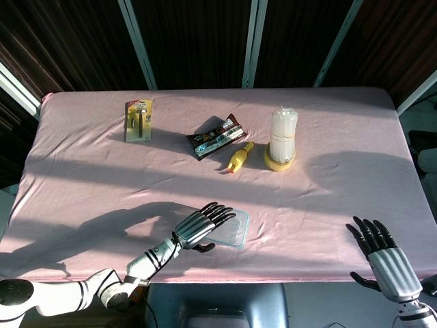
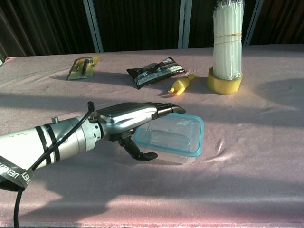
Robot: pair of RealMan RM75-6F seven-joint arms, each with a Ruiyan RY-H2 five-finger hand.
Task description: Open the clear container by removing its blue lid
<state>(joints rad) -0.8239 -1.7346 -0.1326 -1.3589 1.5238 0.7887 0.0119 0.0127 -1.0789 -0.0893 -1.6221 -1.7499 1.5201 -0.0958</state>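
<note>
The clear container (image 1: 234, 230) (image 2: 178, 135) sits near the table's front edge with its blue-rimmed lid (image 2: 200, 135) on. My left hand (image 1: 202, 225) (image 2: 129, 118) reaches over its left part. The fingers (image 2: 164, 109) lie stretched flat just above the lid, and the thumb (image 2: 142, 155) hooks down beside the near left corner. I cannot tell whether the fingers touch the lid, and nothing is gripped. My right hand (image 1: 379, 251) hovers at the front right edge of the table, fingers spread and empty, far from the container.
Across the far half of the pink tablecloth (image 1: 82, 184) lie a carded razor pack (image 1: 138, 119) (image 2: 83, 67), a dark snack wrapper (image 1: 216, 135) (image 2: 156, 71) and a small yellow rubber chicken. A bundle of white straws stands in a yellow tape roll (image 1: 282, 161) (image 2: 224, 84).
</note>
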